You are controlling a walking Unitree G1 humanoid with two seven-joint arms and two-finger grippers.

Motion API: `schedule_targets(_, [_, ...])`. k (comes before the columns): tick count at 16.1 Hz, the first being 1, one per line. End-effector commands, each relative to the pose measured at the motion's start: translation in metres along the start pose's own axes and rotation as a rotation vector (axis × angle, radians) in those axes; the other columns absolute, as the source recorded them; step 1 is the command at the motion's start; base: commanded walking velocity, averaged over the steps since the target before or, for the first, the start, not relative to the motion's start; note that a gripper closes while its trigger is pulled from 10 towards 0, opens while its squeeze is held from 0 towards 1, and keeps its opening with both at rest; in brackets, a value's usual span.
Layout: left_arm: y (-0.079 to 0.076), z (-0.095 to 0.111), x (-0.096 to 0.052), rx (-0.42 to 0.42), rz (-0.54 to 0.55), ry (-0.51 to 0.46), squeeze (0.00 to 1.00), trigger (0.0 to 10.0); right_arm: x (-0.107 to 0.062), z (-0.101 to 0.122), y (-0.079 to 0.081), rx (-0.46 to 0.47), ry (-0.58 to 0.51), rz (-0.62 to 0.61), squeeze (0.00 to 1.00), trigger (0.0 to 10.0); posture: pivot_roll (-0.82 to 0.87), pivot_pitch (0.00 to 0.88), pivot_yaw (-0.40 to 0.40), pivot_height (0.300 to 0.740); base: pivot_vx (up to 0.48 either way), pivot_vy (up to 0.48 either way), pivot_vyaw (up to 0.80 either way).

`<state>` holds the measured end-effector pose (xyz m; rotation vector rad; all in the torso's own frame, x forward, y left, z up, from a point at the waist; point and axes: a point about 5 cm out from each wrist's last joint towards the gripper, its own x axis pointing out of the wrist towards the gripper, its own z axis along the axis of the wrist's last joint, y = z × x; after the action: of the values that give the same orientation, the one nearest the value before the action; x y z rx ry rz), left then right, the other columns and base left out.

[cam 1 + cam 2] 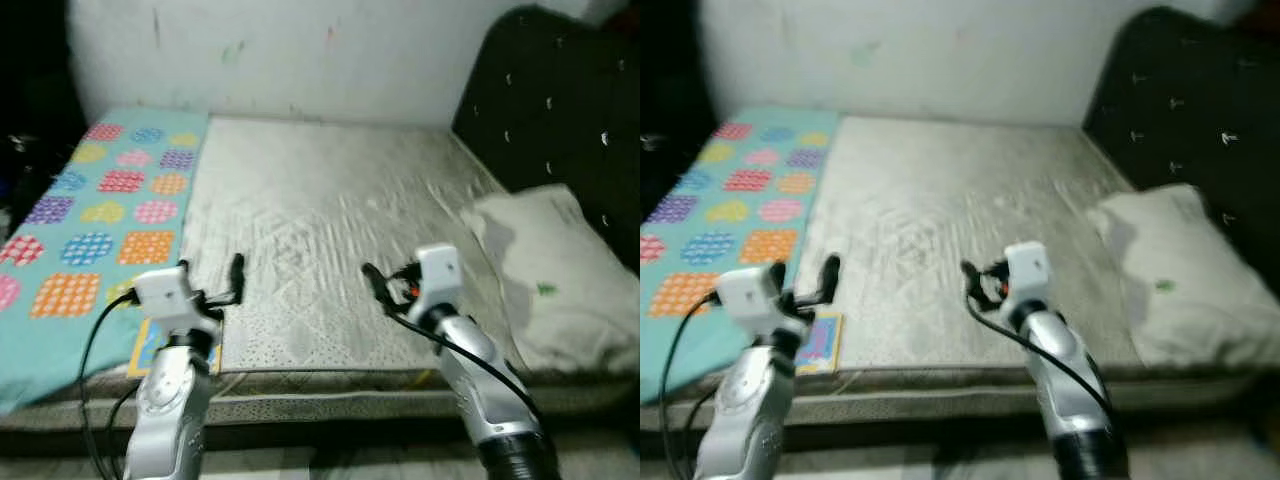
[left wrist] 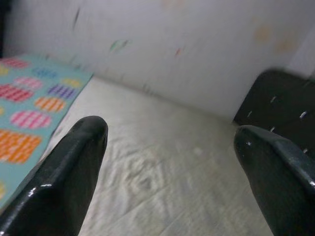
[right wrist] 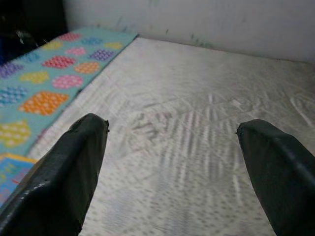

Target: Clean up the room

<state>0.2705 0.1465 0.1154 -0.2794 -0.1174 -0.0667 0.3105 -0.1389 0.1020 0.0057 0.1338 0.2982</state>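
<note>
Ahead, bare grey mattress (image 1: pixel 330 240) running up to pale marked wall (image 1: pixel 300 55). Teal blanket (image 1: pixel 95 215) with coloured dotted patches spread flat along mattress's left side, near edge reaching bed's front. Small colourful flat item (image 1: pixel 820 343) at front edge, touching blanket's corner; too blurred to identify. White pillow (image 1: pixel 555 270) on right side, against black tufted headboard (image 1: pixel 570 110), small green mark on its cover. Left gripper (image 1: pixel 225 283) raised over front edge of mattress just beside blanket, fingers (image 2: pixel 64 182) spread wide, holding nothing. Right gripper (image 1: pixel 385 285) likewise over front middle of mattress, fingers (image 3: pixel 69 177) wide apart, nothing between. Both silver arms reaching up from below, black cables trailing.
</note>
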Motion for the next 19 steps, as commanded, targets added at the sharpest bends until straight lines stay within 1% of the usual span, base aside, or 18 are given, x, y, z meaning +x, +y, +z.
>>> schedule_targets(1, [0.0031,-0.0051,-0.0034,0.000,0.012,0.020,0.00,10.0,0.0041,0.0058,0.0032,-0.002,-0.018,0.015,0.00,10.0,-0.13,0.002,-0.065,0.740,0.386,0.000,0.00])
schedule_targets(8, [0.0032,-0.0068,-0.0038,-0.001,0.017,0.028,0.00,10.0,0.0035,0.0053,0.0009,-0.006,-0.017,0.008,0.00,10.0,-0.13,0.003,-0.066,0.740,0.347,0.000,0.00])
schedule_targets(10, [0.0029,-0.0077,-0.0033,0.016,0.028,0.035,0.00,10.0,0.0037,0.0050,0.0001,-0.006,-0.016,0.005,0.00,10.0,-0.13,0.005,-0.066,0.740,0.000,0.000,0.00])
schedule_targets(12, [0.0052,-0.0125,-0.0021,0.022,0.079,0.071,0.00,10.0,0.0038,0.0049,0.0005,-0.005,-0.017,0.003,0.00,10.0,-0.12,0.006,-0.064,0.740,0.000,0.000,0.00])
schedule_targets(13, [0.0051,-0.0132,-0.0024,0.003,0.076,0.074,0.00,10.0,0.0037,0.0050,0.0007,-0.004,-0.018,0.002,0.00,10.0,-0.12,0.006,-0.064,0.740,0.000,0.000,0.00])
schedule_targets(17, [0.0040,-0.0121,-0.0031,0.003,0.053,0.068,0.00,10.0,0.0030,0.0034,-0.0007,0.007,-0.009,-0.007,0.00,10.0,-0.13,0.009,-0.061,0.740,0.000,0.000,0.00])
schedule_targets(19, [0.0034,-0.0120,-0.0026,0.002,0.051,0.069,0.00,10.0,0.0031,0.0034,-0.0008,0.006,-0.008,-0.008,0.00,10.0,-0.13,0.009,-0.061,0.740,0.000,0.422,-0.45])
